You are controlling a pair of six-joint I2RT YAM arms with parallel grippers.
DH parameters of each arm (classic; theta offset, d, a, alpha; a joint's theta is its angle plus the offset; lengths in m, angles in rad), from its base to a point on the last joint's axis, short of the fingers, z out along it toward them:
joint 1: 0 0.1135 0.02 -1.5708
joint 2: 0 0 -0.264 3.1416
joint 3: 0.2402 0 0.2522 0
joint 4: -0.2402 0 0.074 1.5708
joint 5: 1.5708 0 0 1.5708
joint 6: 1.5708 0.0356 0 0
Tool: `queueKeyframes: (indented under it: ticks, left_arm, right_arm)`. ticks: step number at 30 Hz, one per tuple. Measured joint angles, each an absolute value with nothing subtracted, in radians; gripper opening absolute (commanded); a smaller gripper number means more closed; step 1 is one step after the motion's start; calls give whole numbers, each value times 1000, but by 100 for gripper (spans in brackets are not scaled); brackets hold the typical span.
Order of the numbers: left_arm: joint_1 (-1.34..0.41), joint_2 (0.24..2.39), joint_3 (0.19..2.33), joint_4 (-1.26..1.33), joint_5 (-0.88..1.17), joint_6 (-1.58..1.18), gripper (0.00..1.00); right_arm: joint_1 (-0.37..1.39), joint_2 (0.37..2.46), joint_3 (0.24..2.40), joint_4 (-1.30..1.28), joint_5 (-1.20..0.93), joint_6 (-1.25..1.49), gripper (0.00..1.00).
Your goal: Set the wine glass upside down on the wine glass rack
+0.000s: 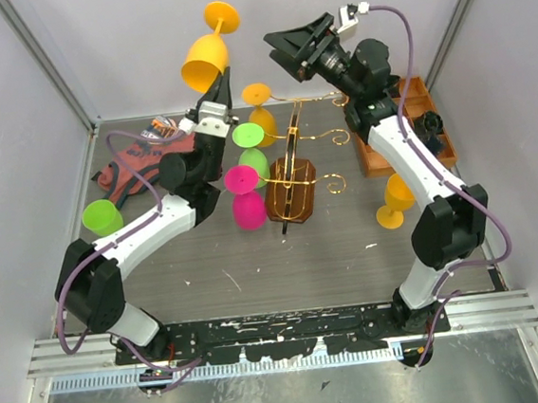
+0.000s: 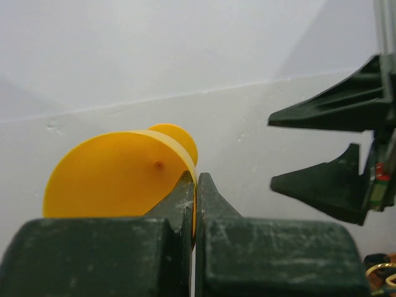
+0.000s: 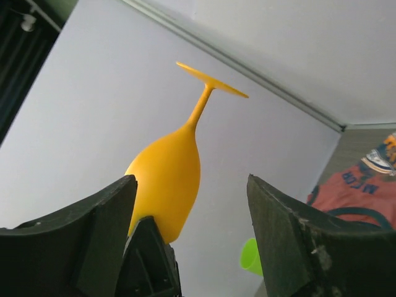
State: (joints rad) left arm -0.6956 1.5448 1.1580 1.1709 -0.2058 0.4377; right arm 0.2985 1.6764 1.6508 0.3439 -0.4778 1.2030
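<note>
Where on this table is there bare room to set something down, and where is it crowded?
Bare: the near strip of table between the left arm and right arm, in front of the wine glass rack. Crowded: left of the rack, around the pink glass and green glass.

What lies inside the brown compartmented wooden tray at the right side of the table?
A small black object shows inside the brown wooden tray. The white right arm covers much of the tray, so anything below it is hidden.
</note>
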Motion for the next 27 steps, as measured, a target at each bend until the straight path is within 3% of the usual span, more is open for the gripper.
queueKeyframes:
  ticks: [13,27]
  left_arm:
    - [-728,1549,1159,1267,-184,439,0]
    - [-731,1566,1175,1274,-189,422,0]
  right_arm:
    - [379,1880,1680,640,-511,1406,69]
    - [391,1946,1798,842,-511,1475,69]
